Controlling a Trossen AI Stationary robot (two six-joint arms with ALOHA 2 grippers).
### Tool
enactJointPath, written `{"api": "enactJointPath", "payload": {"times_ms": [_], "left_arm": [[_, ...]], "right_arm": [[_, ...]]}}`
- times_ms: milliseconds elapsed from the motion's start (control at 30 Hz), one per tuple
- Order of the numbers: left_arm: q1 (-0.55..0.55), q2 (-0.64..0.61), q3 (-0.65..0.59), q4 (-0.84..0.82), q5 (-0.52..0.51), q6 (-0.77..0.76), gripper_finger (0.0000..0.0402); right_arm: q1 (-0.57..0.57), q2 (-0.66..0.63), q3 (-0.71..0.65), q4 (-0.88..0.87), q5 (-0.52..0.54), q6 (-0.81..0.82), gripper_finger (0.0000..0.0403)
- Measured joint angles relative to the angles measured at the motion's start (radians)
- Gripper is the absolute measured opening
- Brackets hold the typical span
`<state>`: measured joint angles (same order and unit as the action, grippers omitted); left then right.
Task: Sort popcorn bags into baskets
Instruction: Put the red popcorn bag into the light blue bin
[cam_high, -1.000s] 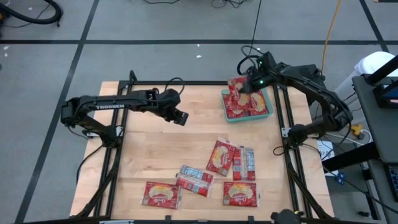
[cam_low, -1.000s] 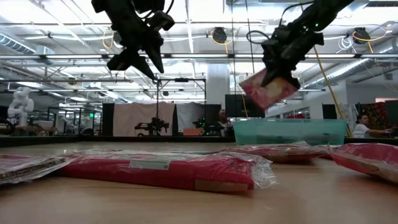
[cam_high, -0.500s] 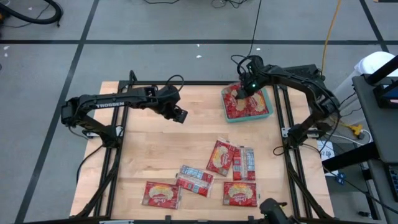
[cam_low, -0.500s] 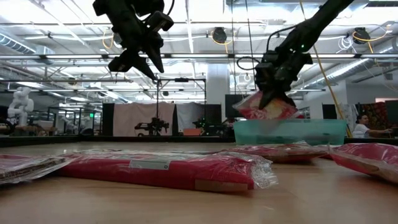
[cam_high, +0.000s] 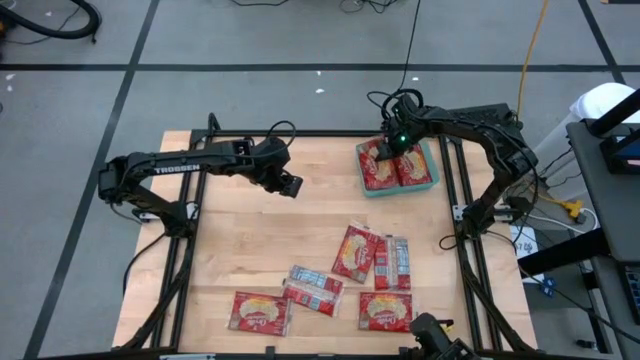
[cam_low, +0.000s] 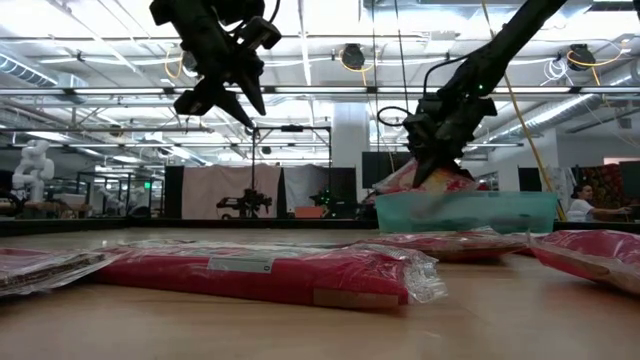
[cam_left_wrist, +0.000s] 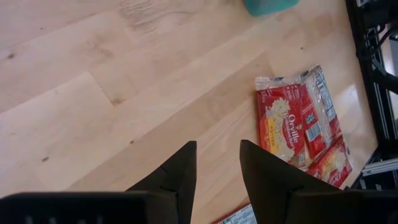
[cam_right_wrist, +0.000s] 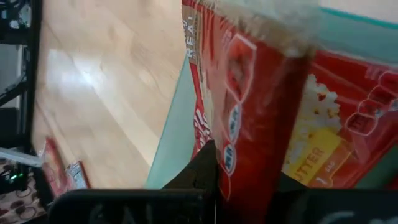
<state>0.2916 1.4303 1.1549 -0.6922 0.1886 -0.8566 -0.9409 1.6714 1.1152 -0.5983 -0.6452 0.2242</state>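
Observation:
The teal basket (cam_high: 432, 180) stands at the table's far right with a popcorn bag (cam_high: 413, 170) lying in its right half. My right gripper (cam_high: 386, 150) is over the basket's left half, shut on another red popcorn bag (cam_high: 379, 174), which dips behind the basket's wall (cam_low: 480, 212) in the low view. Several more bags lie flat on the near half of the table, among them one at the centre (cam_high: 356, 252) and one near the front edge (cam_high: 260, 312). My left gripper (cam_high: 291, 187) hangs open above bare wood left of centre, holding nothing (cam_left_wrist: 216, 171). My right gripper pinches the bag between its two fingers (cam_right_wrist: 202, 171) at the bag's far end (cam_right_wrist: 245, 177). The fingers slant down from the far right. The bag stretches away from them, tilted, its lower part inside the basket beside the other bag (cam_right_wrist: 323, 143) and its upper part (cam_low: 410, 180) above the wall.
A black metal frame (cam_high: 463, 215) runs along the table's edges, close to the basket's right side. Two bags, one face up and one back up (cam_left_wrist: 292, 124), lie ahead of my left gripper. Bare wood stretches between the two arms.
My right gripper has come down toward the basket with its bag, tipping further forward. The bag, which hung clear above the basket, now reaches down behind its wall.

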Motion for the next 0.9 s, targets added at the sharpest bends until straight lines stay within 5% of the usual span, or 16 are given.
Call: {"api": "enactJointPath", "payload": {"times_ms": [500,900], "left_arm": [[0.0,0.0,0.0,0.05,-0.006,-0.063,0.0124],[0.0,0.0,0.0,0.058,-0.035,-0.072,0.0124]], "right_arm": [[0.009,0.003,0.0,-0.023,0.153,-0.012,0.0149],[0.045,0.005,-0.001,-0.07,0.182,-0.066,0.0144]]}}
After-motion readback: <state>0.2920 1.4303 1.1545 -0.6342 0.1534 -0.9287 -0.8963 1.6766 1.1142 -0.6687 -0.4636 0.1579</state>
